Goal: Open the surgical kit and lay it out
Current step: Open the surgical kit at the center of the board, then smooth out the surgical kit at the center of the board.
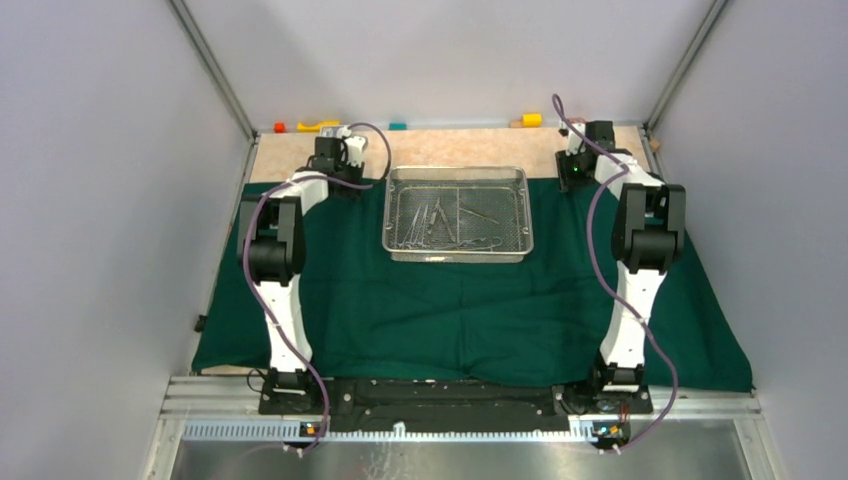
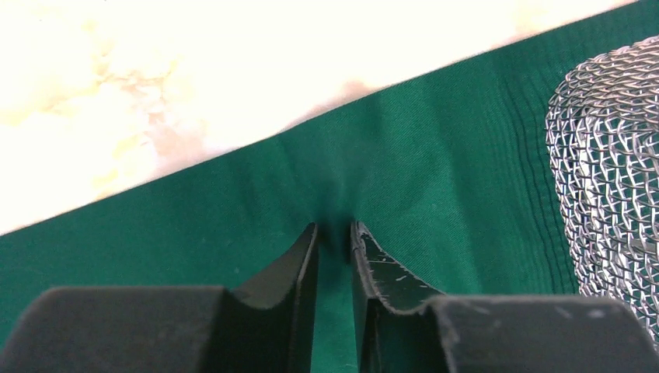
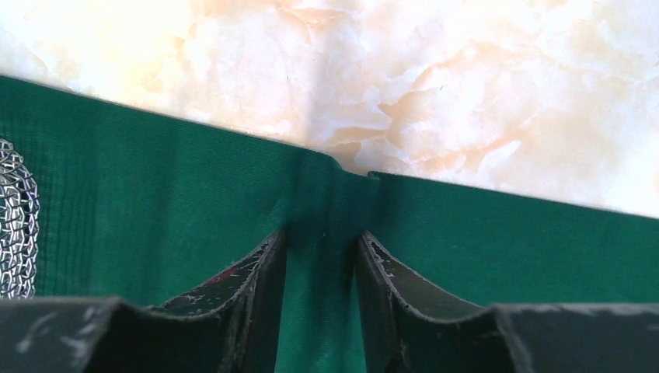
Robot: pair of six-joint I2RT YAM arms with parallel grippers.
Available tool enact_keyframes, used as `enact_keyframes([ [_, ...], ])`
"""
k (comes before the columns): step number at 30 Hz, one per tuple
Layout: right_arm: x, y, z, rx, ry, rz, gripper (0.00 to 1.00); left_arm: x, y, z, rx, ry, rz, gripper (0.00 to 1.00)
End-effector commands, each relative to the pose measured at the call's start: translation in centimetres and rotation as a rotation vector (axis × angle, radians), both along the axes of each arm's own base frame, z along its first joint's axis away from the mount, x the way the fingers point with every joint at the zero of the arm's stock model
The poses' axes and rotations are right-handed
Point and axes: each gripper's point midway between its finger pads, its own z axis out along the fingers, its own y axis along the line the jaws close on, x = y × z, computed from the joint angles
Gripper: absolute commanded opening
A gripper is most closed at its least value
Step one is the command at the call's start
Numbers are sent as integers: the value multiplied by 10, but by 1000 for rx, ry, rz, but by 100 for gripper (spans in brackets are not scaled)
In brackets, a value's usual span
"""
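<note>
Left gripper (image 2: pixel 336 237) pinching a puckered fold of cloth (image 2: pixel 435 155) near its far edge, jaws nearly together. Mesh tray (image 2: pixel 606 171) just right of it, on the cloth. Right gripper (image 3: pixel 322 245) pinching a cloth ridge at the far hem, jaws a bit wider; tray off to its left. Bare table (image 3: pixel 466 93) just past both fingertips. Instruments (image 1: pixel 445 220) lie in tray, between the grippers.
</note>
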Motion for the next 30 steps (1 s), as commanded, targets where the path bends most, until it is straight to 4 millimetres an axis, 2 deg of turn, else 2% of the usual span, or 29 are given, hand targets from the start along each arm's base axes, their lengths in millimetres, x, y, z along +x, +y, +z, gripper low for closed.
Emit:
enact_keyframes([
  [1, -1, 6, -8, 19, 34, 5, 34, -30, -7, -40, -37, 156, -17, 23],
  [8, 2, 4, 2, 10, 18, -4, 16, -23, -7, -32, -50, 143, -17, 0],
  [19, 12, -2, 10, -17, 7, -30, 0, 3, 18, -18, -15, 100, 52, 0],
  [30, 35, -4, 16, -6, -8, -65, 0, 26, 39, -23, 10, 92, 105, 0],
])
